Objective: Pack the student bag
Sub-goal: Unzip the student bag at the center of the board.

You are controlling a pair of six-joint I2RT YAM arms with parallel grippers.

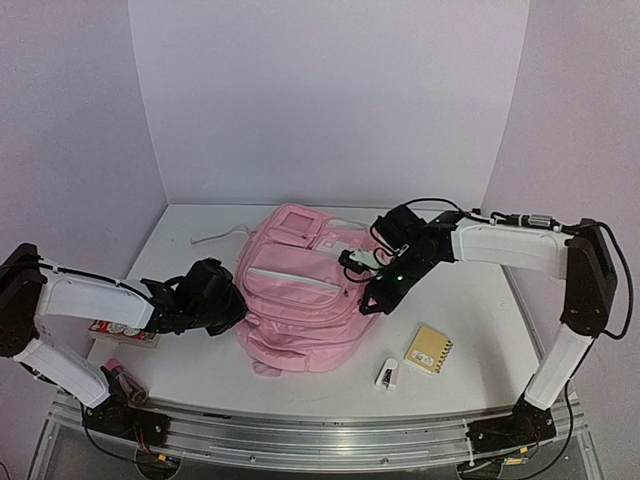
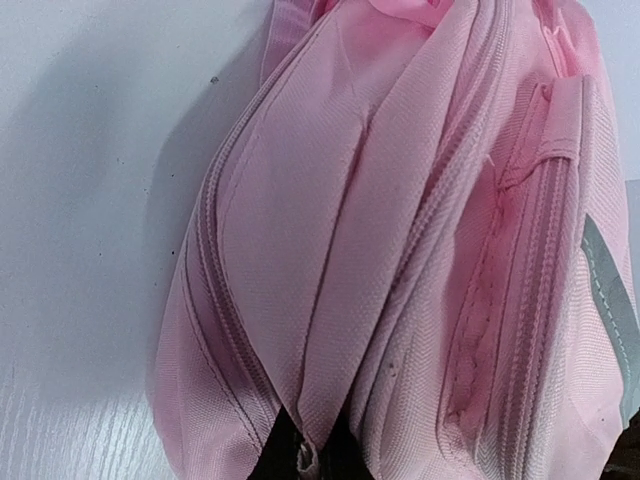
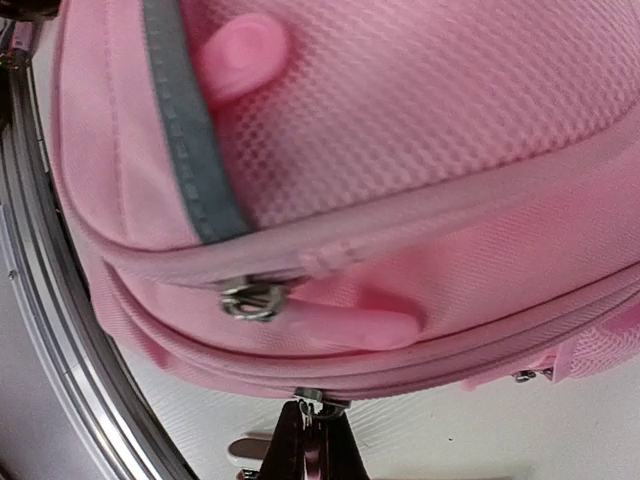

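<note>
Both left fingers (image 2: 280,460) and right fingers (image 3: 290,450) pinch the student bag (image 1: 300,300).

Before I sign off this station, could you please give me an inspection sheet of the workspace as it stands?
Surface: white table, no spills seen.
Job's things: pink student bag lying at centre.
Clutter: yellow spiral notepad and small white clip-like item right of bag; printed card and pinkish tube near left arm.
Grippers: left gripper shut on bag's fabric; right gripper shut on a zip pull.
Cables: black cables loop above right arm.
Surroundings: plain pale walls; metal rail at near edge.
</note>
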